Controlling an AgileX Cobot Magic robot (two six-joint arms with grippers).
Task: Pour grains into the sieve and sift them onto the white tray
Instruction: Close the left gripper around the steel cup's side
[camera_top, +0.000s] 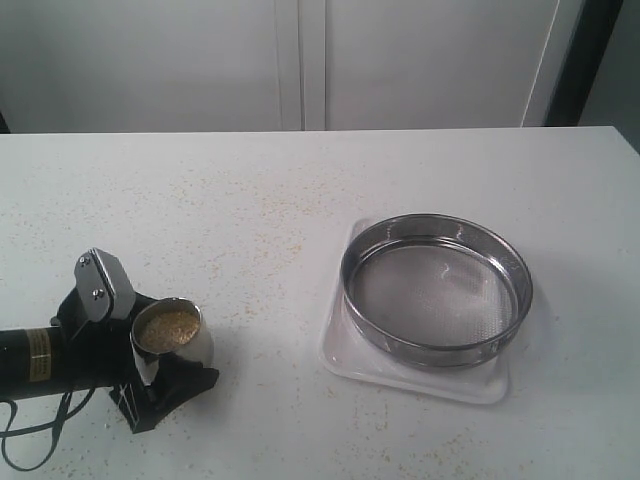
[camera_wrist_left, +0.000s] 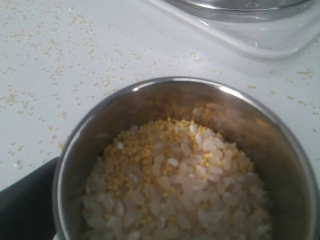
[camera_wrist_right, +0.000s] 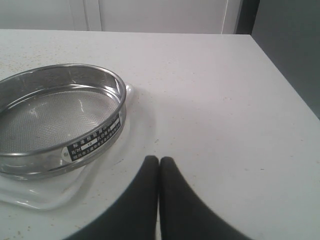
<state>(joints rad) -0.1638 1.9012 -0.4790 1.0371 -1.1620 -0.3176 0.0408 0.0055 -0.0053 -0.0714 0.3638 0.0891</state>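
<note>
Pouring has not begun, as far as we can see. All the grains (camera_top: 167, 327) we can find in bulk sit heaped in a small steel cup (camera_top: 192, 345) at the near left of the counter (camera_top: 250, 180), yellow bits mixed through the pale rice-like ones, and the cup stands upright.

Our left hand (camera_top: 172, 352) is at that cup, its fingers spread wide with the cup between them. We cannot see them pressing on its wall, so we judge the cup bracketed rather than gripped.

The sieve (camera_top: 436, 290) lies well apart to the right, resting flat on the white tray (camera_top: 345, 355), whose rim shows around the ring at the near and left sides. The mesh looks bare to us. What lies on the tray beneath it the sieve hides.

Our right hand (camera_wrist_right: 159, 167) has its fingers pressed together on nothing. It hangs over bare counter to the right of the tray and touches neither tray nor sieve.

Loose yellow specks (camera_wrist_left: 60, 45) dot the counter between cup and tray.

So we count nothing done. Left for us are closing on the cup, carrying it over to the sieve, tipping it out, then taking the ring and shaking it so the fine bits drop through onto the tray.
</note>
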